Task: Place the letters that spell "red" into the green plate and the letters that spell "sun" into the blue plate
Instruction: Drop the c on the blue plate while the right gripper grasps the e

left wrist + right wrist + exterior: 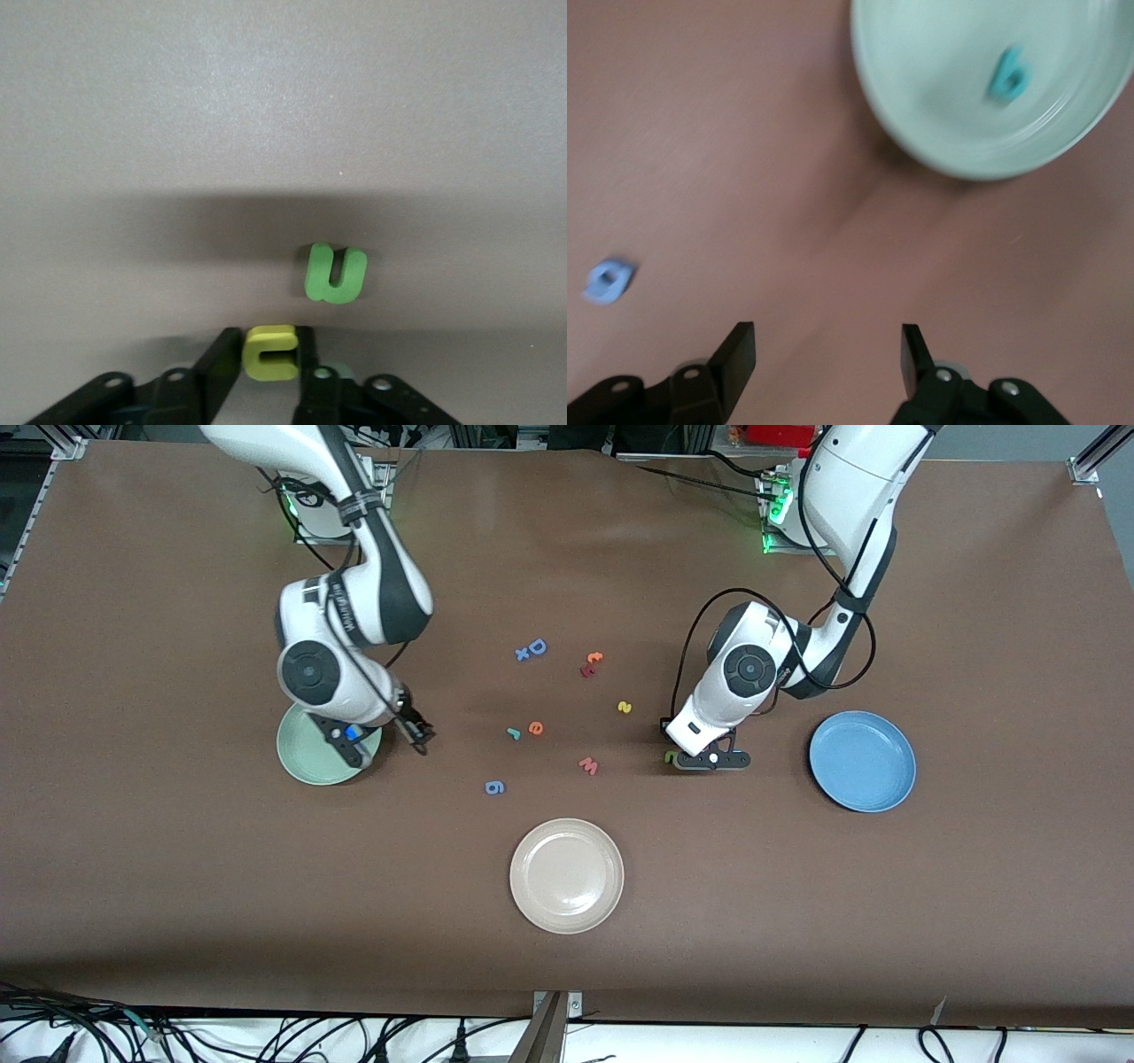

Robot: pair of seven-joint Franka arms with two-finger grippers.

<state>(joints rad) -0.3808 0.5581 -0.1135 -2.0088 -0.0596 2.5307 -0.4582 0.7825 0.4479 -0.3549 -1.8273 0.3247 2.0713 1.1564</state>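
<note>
1. The left hand (270,354) is down at the desk (797,921), between the pink "w" (589,765) and the blue plate (862,761). Its fingers (217,363) are closing on the yellow "u" (271,351), which sits between them at desk level.
2. The green "n" (336,274) lies flat on the desk just beside the yellow letter, apart from it and not gripped.
3. The right hand (828,354) hangs over the desk beside the green plate (306,757), toward the middle of the desk. Its fingers (735,354) stand apart with nothing between them.
4. The teal "d" (1005,73) lies inside the green plate, as the right wrist view shows.
5. The teal "r" (513,733) and the orange "e" (535,728) lie side by side on the desk in the middle, outside any plate.
6. The yellow "s" (625,707) lies on the desk, farther from the front camera than the pink "w".
7. The blue plate holds no letters and stands toward the left arm's end of the desk.
8. The beige plate (566,875) stands nearest the front camera. A blue "g" (495,786) lies between it and the teal "r".
9. A blue "D" (537,646) and a small orange-and-red pair of letters (591,664) lie farther from the camera than the rest.
</note>
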